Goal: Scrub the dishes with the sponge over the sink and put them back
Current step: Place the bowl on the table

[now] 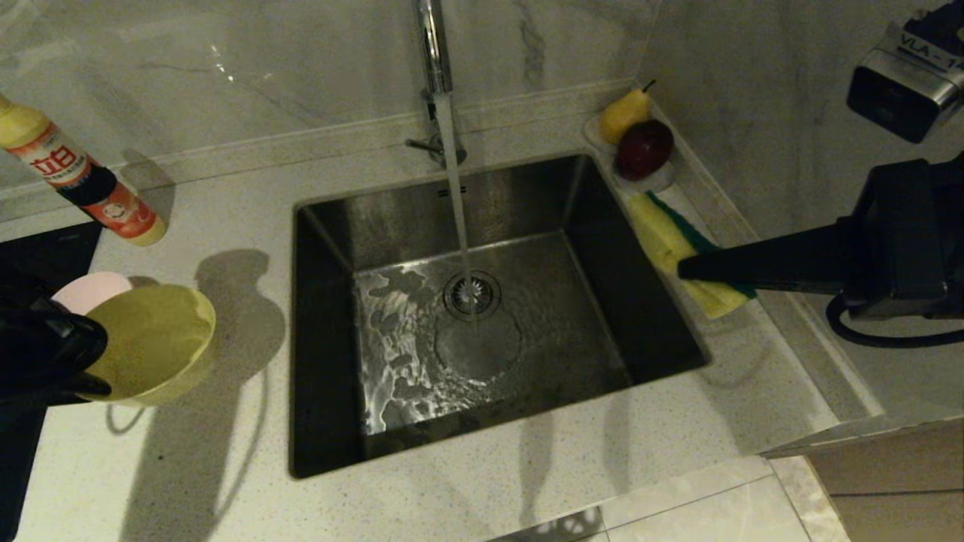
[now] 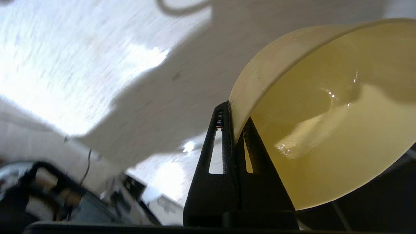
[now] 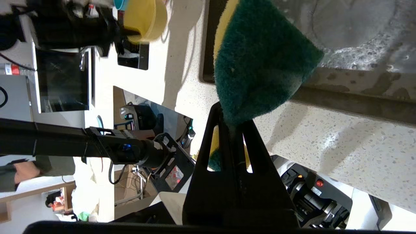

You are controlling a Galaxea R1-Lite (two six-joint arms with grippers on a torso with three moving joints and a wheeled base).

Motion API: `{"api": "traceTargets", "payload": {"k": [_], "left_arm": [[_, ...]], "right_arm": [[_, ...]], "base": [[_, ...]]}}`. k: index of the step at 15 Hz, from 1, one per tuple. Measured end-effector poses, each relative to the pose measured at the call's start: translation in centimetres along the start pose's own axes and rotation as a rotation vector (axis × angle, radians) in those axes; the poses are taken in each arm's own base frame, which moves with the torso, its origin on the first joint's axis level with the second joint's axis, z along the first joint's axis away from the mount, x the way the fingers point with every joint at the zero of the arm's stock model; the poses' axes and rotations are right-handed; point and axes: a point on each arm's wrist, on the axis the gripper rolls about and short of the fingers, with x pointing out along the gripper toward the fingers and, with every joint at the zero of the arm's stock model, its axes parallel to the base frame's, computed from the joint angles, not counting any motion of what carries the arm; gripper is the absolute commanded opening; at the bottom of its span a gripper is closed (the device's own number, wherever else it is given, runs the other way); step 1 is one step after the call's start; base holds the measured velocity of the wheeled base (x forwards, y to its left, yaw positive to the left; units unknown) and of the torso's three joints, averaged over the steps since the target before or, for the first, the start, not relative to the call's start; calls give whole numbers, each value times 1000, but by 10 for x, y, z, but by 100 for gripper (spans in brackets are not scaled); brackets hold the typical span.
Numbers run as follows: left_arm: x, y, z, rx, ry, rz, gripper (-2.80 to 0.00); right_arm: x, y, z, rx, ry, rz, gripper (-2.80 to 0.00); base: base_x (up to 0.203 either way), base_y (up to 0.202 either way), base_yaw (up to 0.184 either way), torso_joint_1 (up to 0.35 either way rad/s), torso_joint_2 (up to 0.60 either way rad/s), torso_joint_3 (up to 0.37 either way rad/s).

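My left gripper [image 1: 96,361] [image 2: 234,114] is shut on the rim of the yellow bowl [image 1: 154,342] [image 2: 325,130]. It holds the bowl tilted above the counter, left of the sink [image 1: 324,339], with a little water pooled inside. A pink bowl [image 1: 92,289] sits on the counter just behind it. My right gripper [image 1: 689,269] [image 3: 232,113] is shut on the yellow and green sponge [image 1: 666,241] [image 3: 260,58] over the sink's right rim. The yellow bowl [image 3: 144,19] also shows far off in the right wrist view.
The faucet [image 1: 433,45] runs a stream onto the drain strainer [image 1: 472,293], and the sink floor is wet. A dish-soap bottle [image 1: 75,177] stands at the far left. A pear [image 1: 625,113] and a dark red apple [image 1: 644,147] sit on a small dish at the back right corner.
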Motion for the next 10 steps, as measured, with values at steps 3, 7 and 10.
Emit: {"api": "traceTargets", "payload": {"k": [3,7,10], "left_arm": [[14,14,4,-61,-13,45,-280],[35,22,10,-97,-14,89,-280],[49,23,10,-102,18,65,-280]], "right_arm": [[2,-3,0,4,2,-7,-280],[5,-6,1,9,6,-18,-280],[8,-9,1,13,9,-28,-280]], "base": [[0,0,0,0,0,0],[0,0,0,0,0,0],[0,0,0,0,0,0]]}}
